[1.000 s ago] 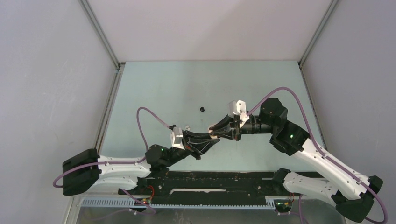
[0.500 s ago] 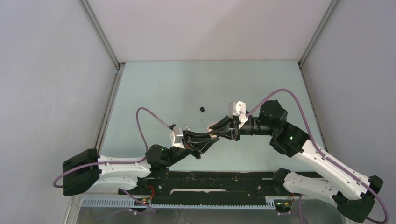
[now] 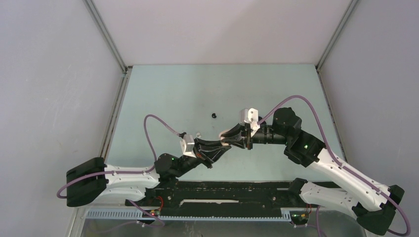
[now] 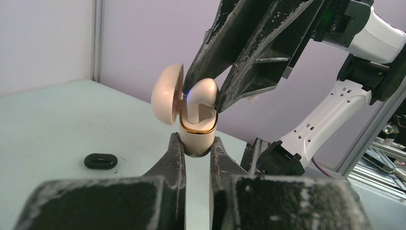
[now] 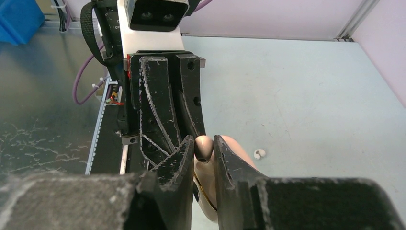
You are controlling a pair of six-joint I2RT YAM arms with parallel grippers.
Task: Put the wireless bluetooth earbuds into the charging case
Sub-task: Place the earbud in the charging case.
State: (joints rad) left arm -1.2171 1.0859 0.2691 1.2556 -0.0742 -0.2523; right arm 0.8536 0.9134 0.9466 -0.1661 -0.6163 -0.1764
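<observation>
While the left claw (image 4: 196, 146) is clamped hard on the base of the cream charging case (image 4: 197, 140), holding it upright off the table (image 4: 57, 124), I've got the right claw (image 5: 203, 146) directly over it. The right claw is only a narrow gap open and pinches a cream earbud (image 4: 202, 92) between its tips. The earbud's lower end is inside the gold rim (image 4: 197, 129) and its head is above the rim. The lid (image 4: 167, 94) is hinged open, left of the bud in the left wrist view. In the top view the claws meet tip to tip just below frame centre. A black oblong piece (image 4: 100, 161) lies on the table, lower left of the left wrist view, well apart from the case. A small white piece (image 5: 259, 154) lies on the table right of centre in the right wrist view, near the case; I can't tell what it is.
</observation>
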